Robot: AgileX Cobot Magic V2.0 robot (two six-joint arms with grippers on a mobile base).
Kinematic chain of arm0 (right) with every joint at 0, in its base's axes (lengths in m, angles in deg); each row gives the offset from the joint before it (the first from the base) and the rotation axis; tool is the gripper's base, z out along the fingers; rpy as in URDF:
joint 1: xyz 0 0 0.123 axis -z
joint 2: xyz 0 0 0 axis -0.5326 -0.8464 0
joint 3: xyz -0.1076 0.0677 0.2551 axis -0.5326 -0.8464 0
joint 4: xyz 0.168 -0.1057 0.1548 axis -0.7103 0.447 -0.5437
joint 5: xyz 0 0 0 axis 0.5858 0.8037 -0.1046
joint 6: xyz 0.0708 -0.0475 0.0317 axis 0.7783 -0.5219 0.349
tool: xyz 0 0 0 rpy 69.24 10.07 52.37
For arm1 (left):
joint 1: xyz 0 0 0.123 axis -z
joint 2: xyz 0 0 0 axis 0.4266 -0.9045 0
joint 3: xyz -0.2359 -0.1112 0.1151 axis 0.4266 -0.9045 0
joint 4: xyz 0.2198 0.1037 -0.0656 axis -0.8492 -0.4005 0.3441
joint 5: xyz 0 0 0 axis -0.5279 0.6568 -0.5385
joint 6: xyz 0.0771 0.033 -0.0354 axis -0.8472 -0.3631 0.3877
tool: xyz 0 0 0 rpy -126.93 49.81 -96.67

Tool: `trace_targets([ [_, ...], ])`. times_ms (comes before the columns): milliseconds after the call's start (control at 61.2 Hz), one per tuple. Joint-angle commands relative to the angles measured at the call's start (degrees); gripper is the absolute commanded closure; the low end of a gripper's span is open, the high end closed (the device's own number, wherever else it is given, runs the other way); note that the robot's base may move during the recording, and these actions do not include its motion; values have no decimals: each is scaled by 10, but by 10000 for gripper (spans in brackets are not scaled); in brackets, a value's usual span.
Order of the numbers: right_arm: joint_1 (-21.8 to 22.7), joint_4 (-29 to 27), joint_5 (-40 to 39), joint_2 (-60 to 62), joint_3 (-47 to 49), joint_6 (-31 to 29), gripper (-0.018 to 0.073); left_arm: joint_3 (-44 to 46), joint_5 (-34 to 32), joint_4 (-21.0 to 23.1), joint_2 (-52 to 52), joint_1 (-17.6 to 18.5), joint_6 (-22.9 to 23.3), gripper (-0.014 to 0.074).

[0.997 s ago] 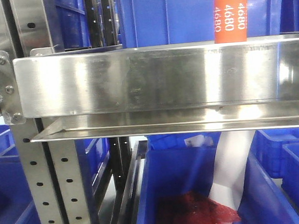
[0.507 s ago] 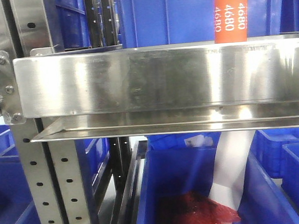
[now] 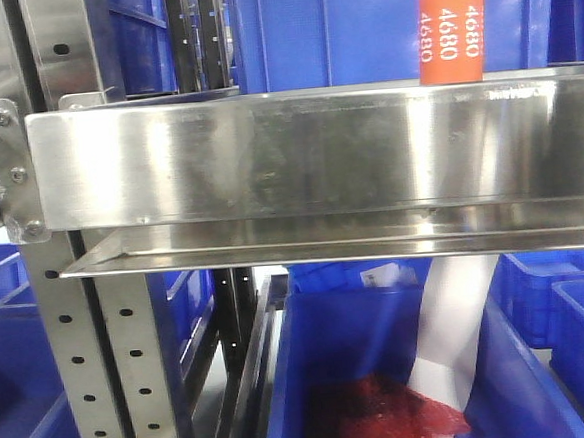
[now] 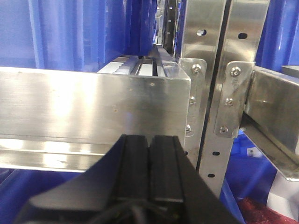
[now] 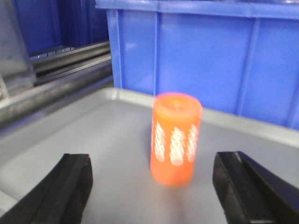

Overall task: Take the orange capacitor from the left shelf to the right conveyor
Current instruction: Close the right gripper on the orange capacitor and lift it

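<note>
Right wrist-mounted view shows us the orange capacitor [image 5: 175, 140] upright on the shelf [image 5: 84, 135], untouched, just ahead of the wide-spread fingers [image 5: 70, 186] of our right gripper [image 5: 156, 191], while the pads [image 4: 135, 158] of our left gripper [image 4: 149, 161] are pressed together, empty.

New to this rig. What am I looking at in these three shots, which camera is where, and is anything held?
This is a two-armed robot on a mobile base. Each arm ends in a two-finger gripper with a camera at the wrist.

The front view looks at the steel left shelf from about lip height. The orange capacitor pokes up behind the lip, and blue bins sit below.

The left wrist view shows the left gripper, its black fingers pressed together and empty, facing steel racking.

The right wrist view shows the right gripper open. The capacitor stands upright on the shelf just ahead of the gap between the fingers, untouched.

Nothing is held, and no conveyor is in view.
</note>
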Motion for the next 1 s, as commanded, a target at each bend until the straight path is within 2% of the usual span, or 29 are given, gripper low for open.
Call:
trace_targets([
  [0, 1, -1, -109, -36, 36, -2, -64, 2, -51, 1, 6, 3, 1, 723],
  [131, 10, -1, -146, -92, 65, -2, -64, 2, -51, 1, 6, 3, 1, 723],
  [392, 42, -1, -167, -160, 95, 0, -64, 2, -51, 1, 6, 3, 1, 723],
  [589, 38, -1, -213, -209, 97, 48, -64, 2, -51, 1, 6, 3, 1, 723],
  [981, 38, 19, -267, -284, 97, 51, -47, 2, -51, 1, 6, 3, 1, 723],
])
